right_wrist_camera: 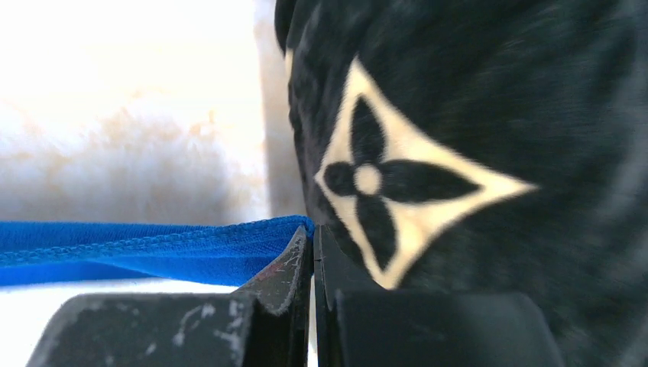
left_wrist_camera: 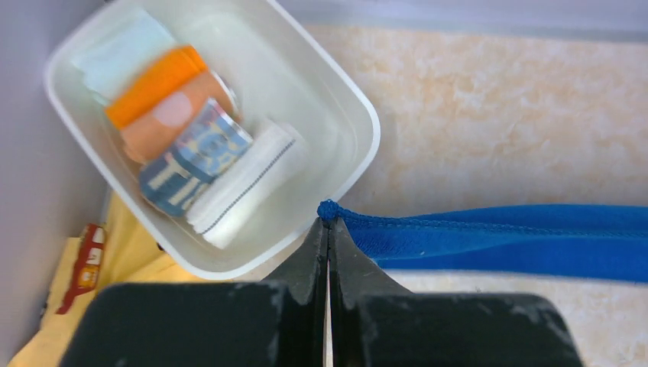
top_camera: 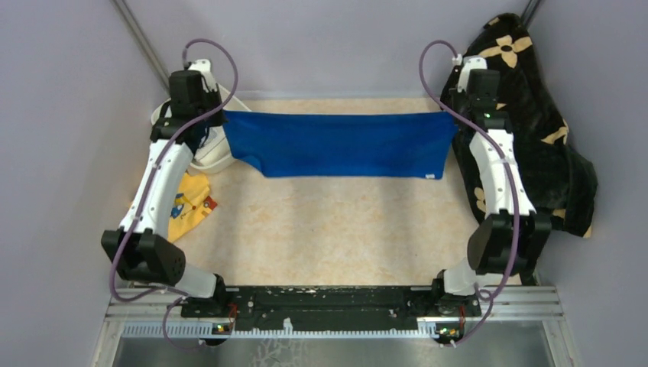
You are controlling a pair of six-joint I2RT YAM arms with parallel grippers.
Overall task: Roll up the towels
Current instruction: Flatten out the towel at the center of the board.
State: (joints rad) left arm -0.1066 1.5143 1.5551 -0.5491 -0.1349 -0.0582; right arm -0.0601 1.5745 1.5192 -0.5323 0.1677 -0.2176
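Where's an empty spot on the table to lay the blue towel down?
The big bare middle of the table, between the stretched blue towel and the arms' base rail, is free. The left side is crowded by the white tub and yellow cloth; the right by the black blanket.

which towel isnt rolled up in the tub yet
The blue towel: it is stretched open between both arms' shut jaws, while the white towel and the lettered towel lie rolled in the tub.

table [top_camera: 328, 229] | on it: white bin [left_wrist_camera: 306, 76]; yellow cloth [top_camera: 191, 206]; black blanket [top_camera: 546, 153]
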